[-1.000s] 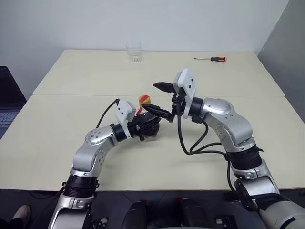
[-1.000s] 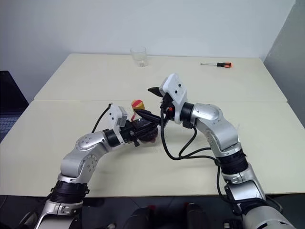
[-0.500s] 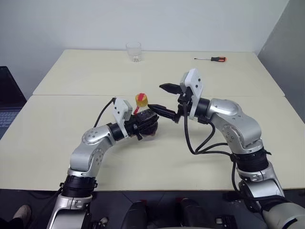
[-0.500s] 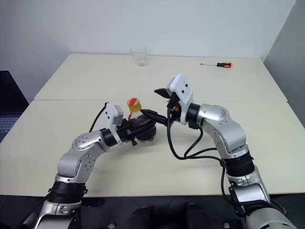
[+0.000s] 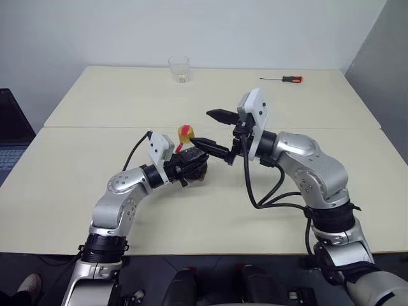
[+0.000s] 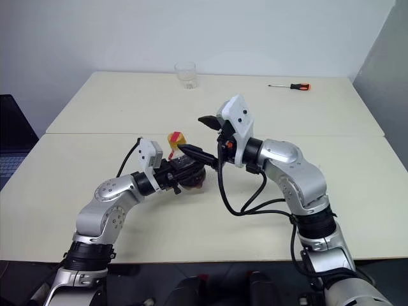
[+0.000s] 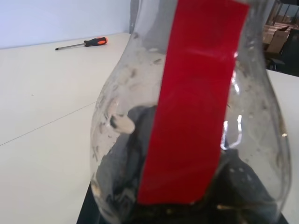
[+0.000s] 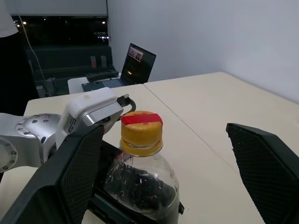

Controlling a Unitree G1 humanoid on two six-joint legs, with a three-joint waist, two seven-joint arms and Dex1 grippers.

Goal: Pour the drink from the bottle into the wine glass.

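We keep our left end effector clamped on the capped bottle, our right end effector, spread wide and empty, returning toward its cap.

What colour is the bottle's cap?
Yellow, with a red strip of tape across its top; the cap of the bottle shows best in the right wrist view.

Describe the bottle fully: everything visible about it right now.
The bottle is small, squat and clear, plastic by its look, with a rounded body and a narrow neck. A yellow cap closes it, and a red strip runs over the cap and down the side. Dark liquid sits low in its body. It stands roughly upright near the middle of the table, clamped low on its body by the left hand. The right hand is open, both fingers to the right of the cap, not touching it.
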